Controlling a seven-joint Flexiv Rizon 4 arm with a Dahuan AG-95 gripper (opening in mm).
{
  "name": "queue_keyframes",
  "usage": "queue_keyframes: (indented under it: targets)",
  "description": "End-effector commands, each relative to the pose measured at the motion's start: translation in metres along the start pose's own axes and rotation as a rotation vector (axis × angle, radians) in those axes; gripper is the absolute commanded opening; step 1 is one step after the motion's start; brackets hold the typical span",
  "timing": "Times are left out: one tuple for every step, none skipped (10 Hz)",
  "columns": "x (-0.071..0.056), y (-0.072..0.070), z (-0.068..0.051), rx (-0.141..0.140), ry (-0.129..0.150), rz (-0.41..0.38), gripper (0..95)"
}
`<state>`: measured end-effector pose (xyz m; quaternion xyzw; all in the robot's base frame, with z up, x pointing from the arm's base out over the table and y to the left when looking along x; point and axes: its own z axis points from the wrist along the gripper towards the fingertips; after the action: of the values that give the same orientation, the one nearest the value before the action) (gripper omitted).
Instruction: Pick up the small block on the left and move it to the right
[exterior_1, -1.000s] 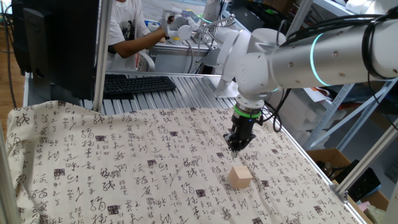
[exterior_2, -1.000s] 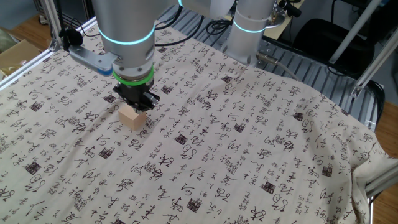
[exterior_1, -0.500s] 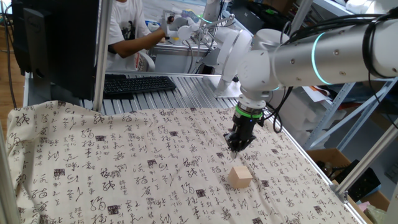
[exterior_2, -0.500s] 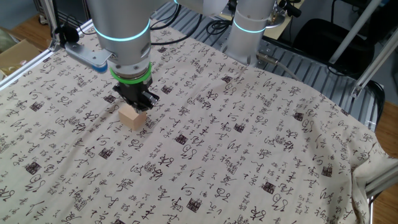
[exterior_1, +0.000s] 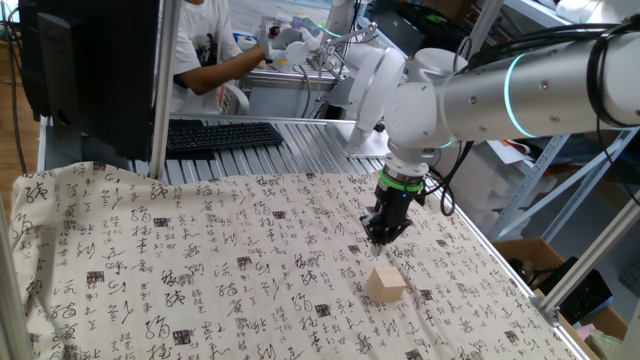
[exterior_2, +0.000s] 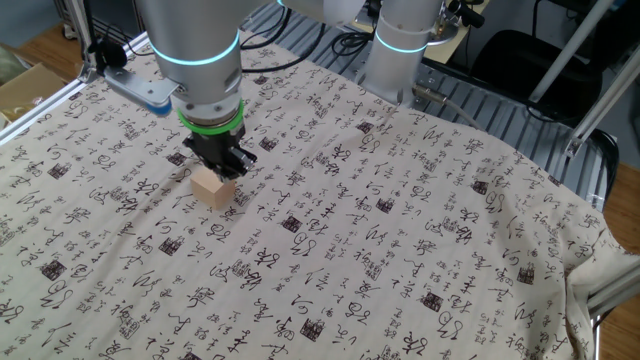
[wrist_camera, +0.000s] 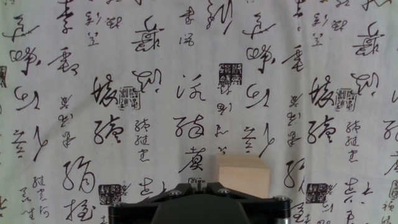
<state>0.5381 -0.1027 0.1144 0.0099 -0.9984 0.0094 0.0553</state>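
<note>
Calligraphy cloth (exterior_1: 200, 270): small block (exterior_1: 385, 284) nr fingers (exterior_1: 381, 236).

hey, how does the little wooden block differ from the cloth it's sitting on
The small block is plain, unmarked light tan wood; the cloth is off-white and printed all over with black calligraphy and seal stamps. The small block is a solid cube standing up from the surface; the cloth lies flat, rumpling only at its edges. The small block takes up one small spot just below the gripper; the cloth spreads across most of the table. Both are pale in tone.
</note>
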Motion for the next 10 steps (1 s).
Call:
queue_keyframes:
  targets:
    - [-0.0013,0.0,0.0,-0.007,0.001,0.001,0.0]
    - [-0.0013,0.0,0.0,-0.016,-0.008,0.001,0.0]
    - [-0.0013,0.0,0.0,-0.013,-0.007,0.012,0.0]
    - [-0.0013,0.0,0.0,-0.015,-0.007,0.028,0.0]
    - [-0.0013,0.0,0.0,-0.017,-0.006,0.041,0.0]
    - [-0.0013,0.0,0.0,-0.014,-0.006,0.053,0.0]
    - [-0.0013,0.0,0.0,-0.017,-0.005,0.062,0.0]
    - [-0.0013,0.0,0.0,-0.027,-0.007,0.078,0.0]
    - [-0.0013,0.0,0.0,-0.034,-0.008,0.091,0.0]
    - [-0.0013,0.0,0.0,-0.034,-0.008,0.099,0.0]
